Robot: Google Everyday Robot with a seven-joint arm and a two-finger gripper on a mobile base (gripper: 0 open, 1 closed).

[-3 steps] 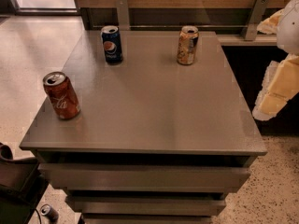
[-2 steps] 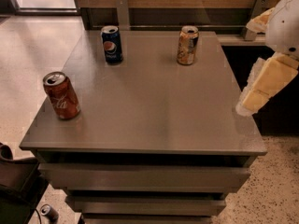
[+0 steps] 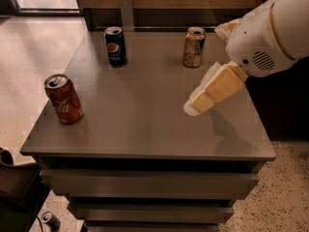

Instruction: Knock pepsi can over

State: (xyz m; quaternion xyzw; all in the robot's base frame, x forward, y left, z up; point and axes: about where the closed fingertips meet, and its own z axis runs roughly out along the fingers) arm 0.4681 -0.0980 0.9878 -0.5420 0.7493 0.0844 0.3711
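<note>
The pepsi can [image 3: 116, 46] stands upright near the far edge of the grey surface [image 3: 140, 124], with its round logo turned to the camera. Nothing touches it. I use this can as the reference for every other place.

Well to the right of it, at about the same depth, an orange-tan patterned can [image 3: 193, 47] stands upright. In front of the pepsi can and somewhat to the left stands a red cola can [image 3: 63, 99]. The three are well apart, so the pepsi can has free room on all sides for a push from the side.

The hand [image 3: 192, 106] hangs well above the surface, well to the right of the pepsi can and nearer to the camera. It is slanted, its tip pointing down and to the left, and the white arm [image 3: 263, 37] carries it in from the right. The hand is wide open, and I see nothing held in it.

In my judgement the slanted pose serves a sweeping strike, not a grasp. The approach is under way and the can is not yet knocked. The next move calls for travel toward the pepsi can, passing the orange-tan can without brushing it, and contact high on the can's side, so that it tips and does not only slide
</note>
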